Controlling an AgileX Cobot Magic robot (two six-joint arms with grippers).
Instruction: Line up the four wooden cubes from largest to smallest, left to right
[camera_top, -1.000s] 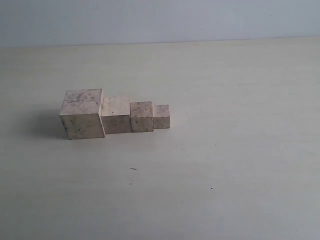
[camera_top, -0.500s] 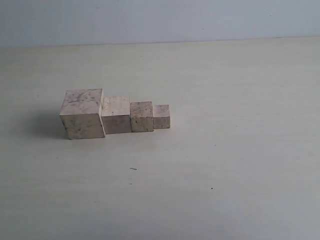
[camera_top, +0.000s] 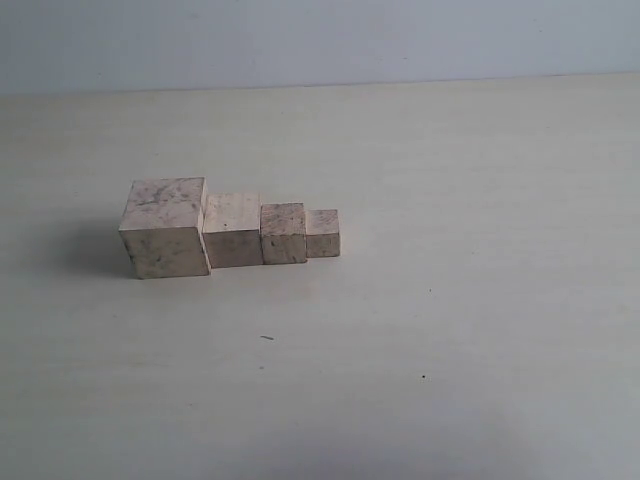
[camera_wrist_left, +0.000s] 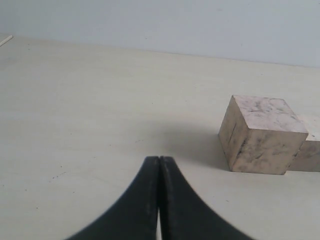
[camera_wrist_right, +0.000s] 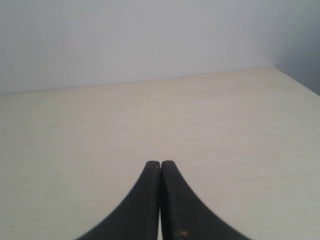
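Note:
Four pale wooden cubes stand side by side in one row on the table in the exterior view, touching: the largest cube (camera_top: 165, 227) at the left, then the second cube (camera_top: 233, 229), the third cube (camera_top: 284, 233) and the smallest cube (camera_top: 322, 233) at the right. Neither arm shows in that view. In the left wrist view the largest cube (camera_wrist_left: 261, 134) sits ahead and to one side of my left gripper (camera_wrist_left: 159, 159), which is shut and empty; a sliver of the second cube (camera_wrist_left: 307, 152) shows beside it. My right gripper (camera_wrist_right: 160, 163) is shut and empty over bare table.
The pale table (camera_top: 450, 300) stretches around the row, ending at a light wall (camera_top: 320, 40) at the back. A corner of the table edge (camera_wrist_right: 295, 82) shows in the right wrist view. Two tiny dark specks (camera_top: 267, 338) lie in front of the cubes.

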